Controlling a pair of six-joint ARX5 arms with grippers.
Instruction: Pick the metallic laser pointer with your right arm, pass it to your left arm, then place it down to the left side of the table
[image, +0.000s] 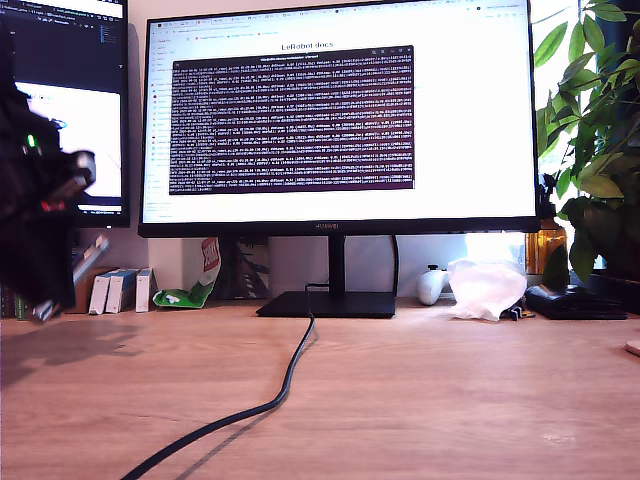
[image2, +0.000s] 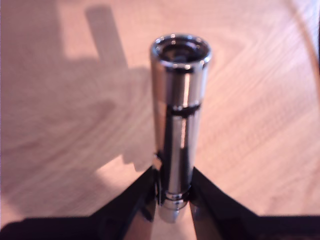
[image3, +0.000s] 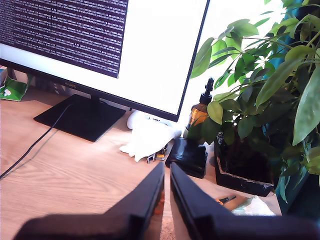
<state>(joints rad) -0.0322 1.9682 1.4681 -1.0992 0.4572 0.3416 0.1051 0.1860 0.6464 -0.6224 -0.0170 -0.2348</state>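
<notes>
The metallic laser pointer (image2: 180, 100) is a shiny silver cylinder with ringed segments, and my first gripper (image2: 172, 187) is shut on its lower end. It stands out from the jaws above the wooden table (image2: 260, 125), not touching it. At the exterior view's left this arm is a dark blurred shape, with the pointer (image: 92, 255) slanting out beside it. My second gripper (image3: 166, 200) is shut with nothing between its fingers; it hangs over the table near the plant and does not show in the exterior view.
A large monitor (image: 340, 110) on a black stand (image: 328, 304) fills the back. A black cable (image: 290, 380) runs forward across the table (image: 450, 400). At the exterior view's right are crumpled white tissue (image: 487, 285), a black case (image: 575, 300) and a leafy plant (image: 595, 150). Small boxes (image: 120, 290) stand at its back left.
</notes>
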